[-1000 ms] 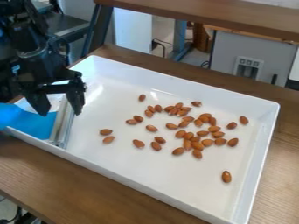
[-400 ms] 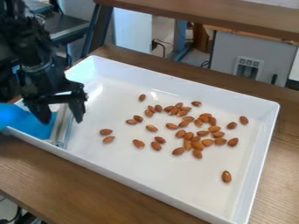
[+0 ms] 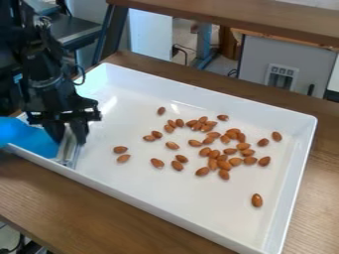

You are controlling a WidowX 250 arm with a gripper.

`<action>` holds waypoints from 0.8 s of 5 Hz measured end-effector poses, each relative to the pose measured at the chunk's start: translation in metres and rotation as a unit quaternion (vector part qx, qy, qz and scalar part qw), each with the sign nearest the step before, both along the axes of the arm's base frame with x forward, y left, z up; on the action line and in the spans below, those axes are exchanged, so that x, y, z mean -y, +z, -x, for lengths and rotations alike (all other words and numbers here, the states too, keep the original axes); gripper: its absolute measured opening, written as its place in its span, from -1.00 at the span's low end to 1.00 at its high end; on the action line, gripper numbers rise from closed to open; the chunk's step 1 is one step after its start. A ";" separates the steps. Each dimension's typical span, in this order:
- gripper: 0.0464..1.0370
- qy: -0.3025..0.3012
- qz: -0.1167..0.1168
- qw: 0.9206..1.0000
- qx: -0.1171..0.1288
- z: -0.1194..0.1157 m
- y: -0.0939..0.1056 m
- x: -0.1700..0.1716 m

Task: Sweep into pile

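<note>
At the left end of the white tray (image 3: 179, 208), the black gripper (image 3: 67, 134) points down, its two fingers drawn in around the upper part of a silver, blade-like tool (image 3: 68, 153). The tool stands by the tray's left wall, and its top is partly hidden by the gripper. Several brown almonds lie scattered over the middle and right of the tray, most thickly around a cluster (image 3: 222, 158). Two almonds (image 3: 120, 149) are nearest the tool, and a single almond (image 3: 257, 200) lies apart at the lower right.
A bright blue piece (image 3: 29, 140) lies at the tray's left edge beside the tool. Raised walls surround the tray, which rests on a brown wooden table (image 3: 99, 208). A wooden shelf edge (image 3: 252, 20) crosses the back.
My gripper has come down slightly, and its fingers have moved from wide apart to close around the silver tool. The almonds and tray have stayed put.
</note>
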State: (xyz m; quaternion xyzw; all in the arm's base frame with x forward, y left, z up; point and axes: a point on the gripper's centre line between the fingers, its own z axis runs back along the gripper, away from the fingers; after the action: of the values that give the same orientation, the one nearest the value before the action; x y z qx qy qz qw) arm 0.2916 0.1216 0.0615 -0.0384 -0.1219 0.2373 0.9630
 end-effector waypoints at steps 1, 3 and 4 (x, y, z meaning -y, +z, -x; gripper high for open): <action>-0.33 0.004 0.001 1.000 -0.004 -0.003 0.000 0.008; -0.33 0.008 0.003 1.000 -0.012 -0.022 0.001 0.033; -0.33 0.008 0.003 1.000 -0.015 -0.029 0.000 0.053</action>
State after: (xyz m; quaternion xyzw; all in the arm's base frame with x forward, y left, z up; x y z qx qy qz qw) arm 0.3202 0.0688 0.0620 -0.0370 -0.1066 0.2460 0.9627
